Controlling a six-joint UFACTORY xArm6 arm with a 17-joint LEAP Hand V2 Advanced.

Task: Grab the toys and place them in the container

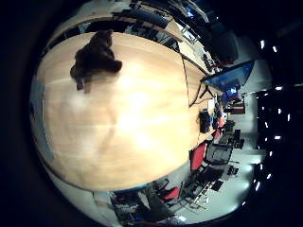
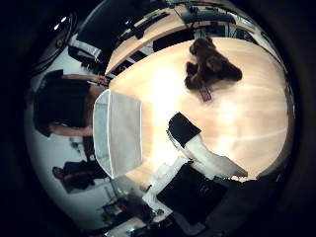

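Note:
A dark brown plush toy (image 1: pixel 95 57) lies on the round light wooden table (image 1: pixel 123 118), near its edge. In the right thumb side palm view the same toy (image 2: pixel 209 64) lies away from a clear rectangular container (image 2: pixel 118 133) that stands at the table's edge and looks empty. My hand (image 2: pixel 197 163) is well above the table, and its white and black finger reaches out fairly straight over the wood between the container and the toy. It touches neither of them.
A person in dark clothes (image 2: pixel 64 104) stands at the table right beside the container. Black chairs (image 2: pixel 94 44) stand round the table's far side. Red chairs (image 1: pixel 199 156) and a lit screen (image 1: pixel 232 76) stand beyond the table's edge.

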